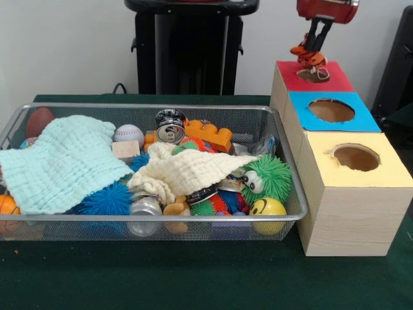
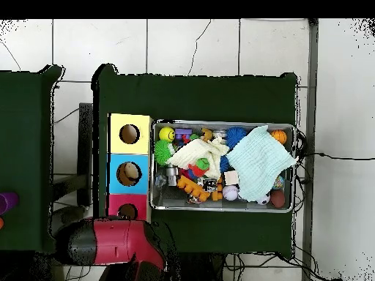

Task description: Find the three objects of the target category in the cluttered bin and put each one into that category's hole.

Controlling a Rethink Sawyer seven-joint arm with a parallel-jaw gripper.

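My gripper hangs at the top right, shut on a small orange toy with black stripes. The toy is just above the hole in the red-topped wooden box, touching or nearly touching its rim. The silver wire-mesh bin stands to the left, full of clutter; it also shows in the overhead view. In the overhead view the red arm covers the gripper and part of the red box.
A blue-topped box and a yellow-topped box stand in a row with the red one. The bin holds a mint cloth, a cream cloth, a baseball, cans, orange bricks, a green furry ball and a yellow smiley ball.
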